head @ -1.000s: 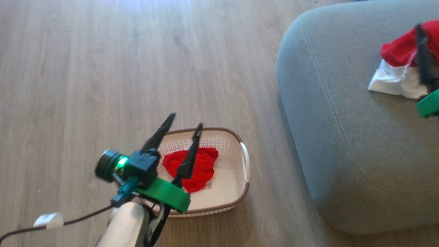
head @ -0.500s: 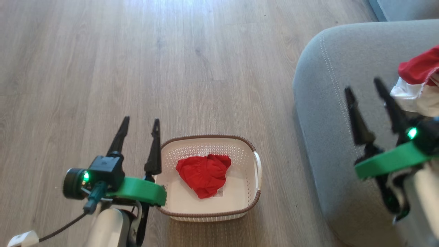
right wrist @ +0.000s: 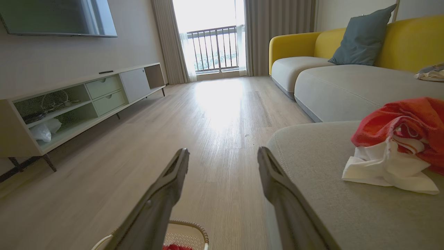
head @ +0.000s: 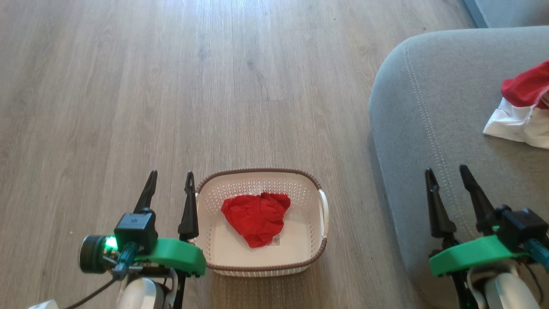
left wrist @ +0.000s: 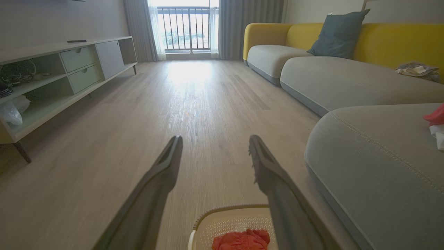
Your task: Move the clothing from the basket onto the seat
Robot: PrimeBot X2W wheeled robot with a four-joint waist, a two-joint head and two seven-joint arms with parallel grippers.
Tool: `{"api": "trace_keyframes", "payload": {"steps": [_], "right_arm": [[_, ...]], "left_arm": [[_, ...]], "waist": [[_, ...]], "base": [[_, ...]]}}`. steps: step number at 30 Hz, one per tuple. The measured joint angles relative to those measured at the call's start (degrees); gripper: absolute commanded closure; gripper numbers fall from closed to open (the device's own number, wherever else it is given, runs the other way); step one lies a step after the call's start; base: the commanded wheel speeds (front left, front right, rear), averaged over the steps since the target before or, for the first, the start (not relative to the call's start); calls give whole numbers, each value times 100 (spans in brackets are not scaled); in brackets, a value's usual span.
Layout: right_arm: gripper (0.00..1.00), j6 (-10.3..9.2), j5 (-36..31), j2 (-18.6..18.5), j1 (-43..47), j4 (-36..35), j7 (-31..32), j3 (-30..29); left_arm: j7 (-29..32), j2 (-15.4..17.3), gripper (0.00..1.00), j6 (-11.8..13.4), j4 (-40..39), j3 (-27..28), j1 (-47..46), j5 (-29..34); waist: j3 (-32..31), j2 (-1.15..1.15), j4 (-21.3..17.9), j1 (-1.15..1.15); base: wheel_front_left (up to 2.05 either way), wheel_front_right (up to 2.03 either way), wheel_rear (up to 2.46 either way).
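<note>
Head view: left pincer (head: 171, 173), right pincer (head: 445, 168) agape, empty; garment (head: 521, 107) on seat (head: 429, 107) cropped rightward.

Wooden floor (head: 171, 86), yellow sofa (left wrist: 392, 41) with grey-blue pillow (left wrist: 338, 34), low media cabinet (left wrist: 83, 62).

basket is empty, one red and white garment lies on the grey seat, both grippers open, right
Not empty: the head view shows a red garment lying in the basket. The red and white garment does lie on the grey seat, and the left gripper and right gripper are both open.
</note>
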Motion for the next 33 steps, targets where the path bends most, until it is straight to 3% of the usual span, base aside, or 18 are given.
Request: {"api": "trace_keyframes", "payload": {"steps": [9, 33], "right_arm": [[0, 0, -241, 180, 110, -27, 0, -221], [0, 0, -283, 189, 110, -26, 0, -266]], "left_arm": [[0, 0, 0, 8, 176, -51, 19, 19], [0, 0, 0, 41, 298, -122, 19, 18]], "waist": [[50, 0, -31, 0], [33, 0, 2, 0]], "base": [[0, 0, 0], [0, 0, 0]]}}
